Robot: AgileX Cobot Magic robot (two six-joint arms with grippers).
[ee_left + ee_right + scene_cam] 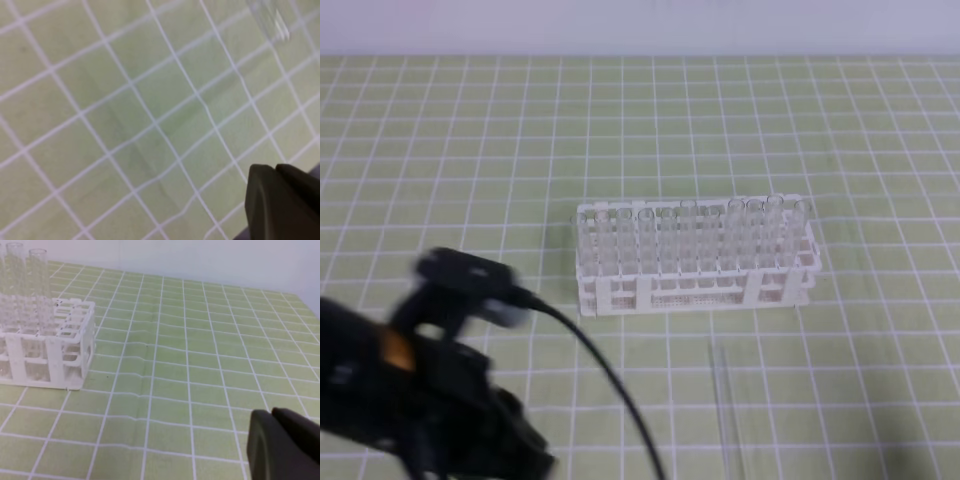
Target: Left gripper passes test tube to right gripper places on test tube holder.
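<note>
The test tube (725, 400) lies flat on the green grid mat in front of the test tube holder (695, 258), apart from both grippers. In the left wrist view only its clear end (272, 20) shows at the top right, far from the left gripper (274, 172), whose dark jaws sit together with nothing between them. The blurred black left arm (430, 390) fills the lower left of the high view. The right gripper (272, 415) is shut and empty at the lower right of its view, well to the right of the white test tube holder (45, 347).
Rows of clear tubes (690, 235) stand in the rack. A black cable (610, 385) loops from the left wrist across the mat toward the front edge. A pale wall (640, 25) borders the far side of the mat.
</note>
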